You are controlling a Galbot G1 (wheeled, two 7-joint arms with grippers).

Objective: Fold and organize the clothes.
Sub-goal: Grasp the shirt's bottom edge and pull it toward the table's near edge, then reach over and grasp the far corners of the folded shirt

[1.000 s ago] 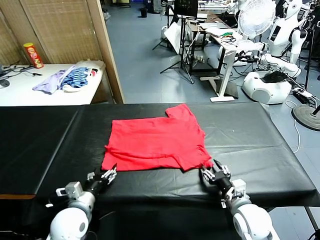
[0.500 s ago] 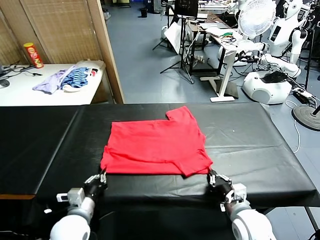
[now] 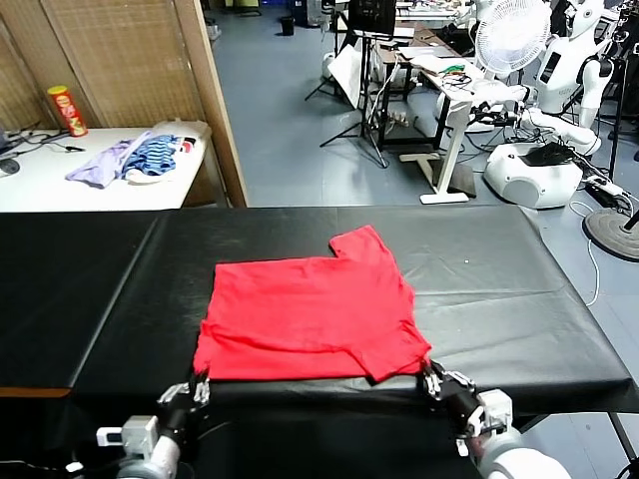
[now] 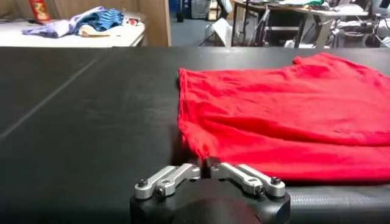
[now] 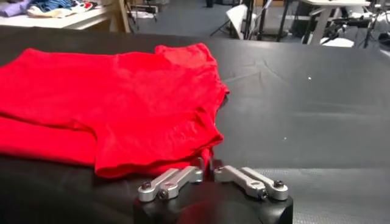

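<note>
The clothes are one red T-shirt (image 3: pixel 310 314), folded flat on the black table (image 3: pixel 499 289), with one sleeve sticking out at the far right. My left gripper (image 3: pixel 197 384) sits at the shirt's near left corner by the table's front edge. In the left wrist view the shirt (image 4: pixel 286 103) spreads away from the left gripper (image 4: pixel 205 165), whose jaws pinch the corner's hem. My right gripper (image 3: pixel 431 377) is at the near right corner. In the right wrist view, red cloth of the shirt (image 5: pixel 116 97) runs down between the tips of the right gripper (image 5: pixel 208 165).
A white side table (image 3: pixel 40 180) at the far left carries a heap of lilac and blue-striped garments (image 3: pixel 140 157) and a red can (image 3: pixel 67 110). A wooden partition (image 3: pixel 205 100) stands behind. Desks, a fan (image 3: pixel 511 35) and other robots fill the far right.
Both grippers have drawn back toward the table's front edge, dragging the shirt's near edge with them. The shirt has slid nearer and lies flatter.
</note>
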